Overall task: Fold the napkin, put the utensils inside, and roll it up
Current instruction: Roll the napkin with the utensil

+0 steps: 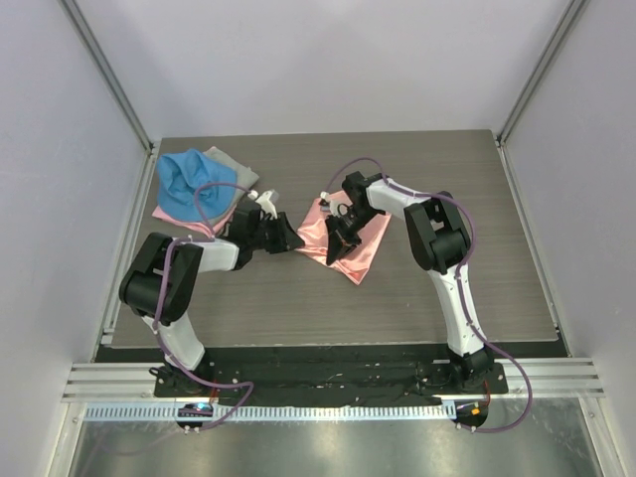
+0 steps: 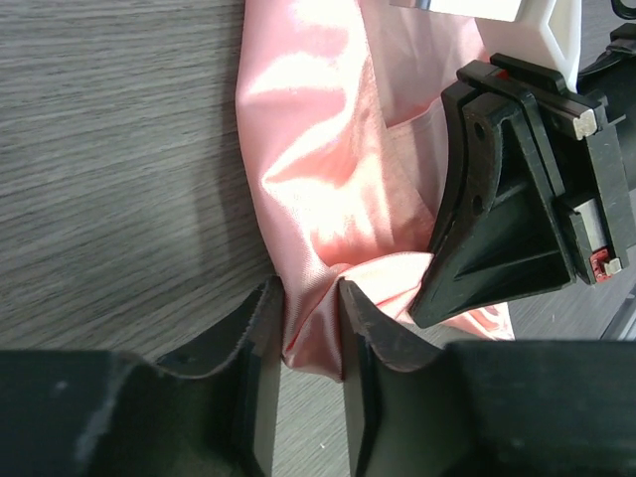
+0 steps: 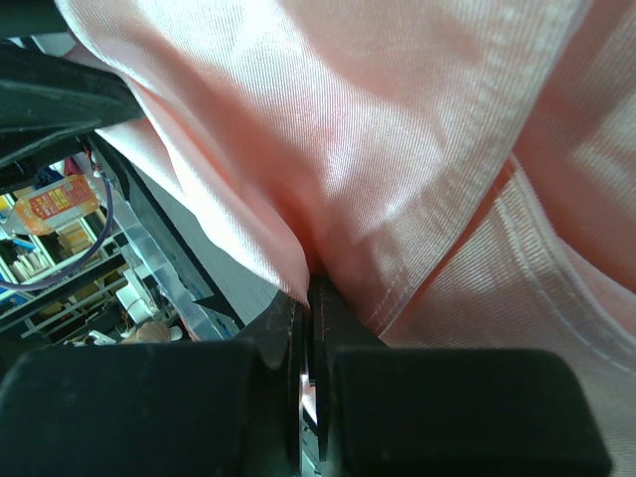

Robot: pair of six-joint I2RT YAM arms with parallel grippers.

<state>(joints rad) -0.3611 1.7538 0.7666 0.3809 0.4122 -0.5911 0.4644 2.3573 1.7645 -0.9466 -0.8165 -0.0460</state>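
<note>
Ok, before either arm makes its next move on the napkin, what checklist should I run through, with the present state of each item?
1. Left tool has cloth: ok, a bunched edge of the napkin sits between its fingers.
2. Right tool has cloth: ok, shut on a fold.
3. Napkin lies flat: not ok, it is crumpled between the two tools.
4. Spoon located: cannot tell, no view shows it.
5. Blue cloth apart from the napkin: ok, it lies at the far left of the table.
</note>
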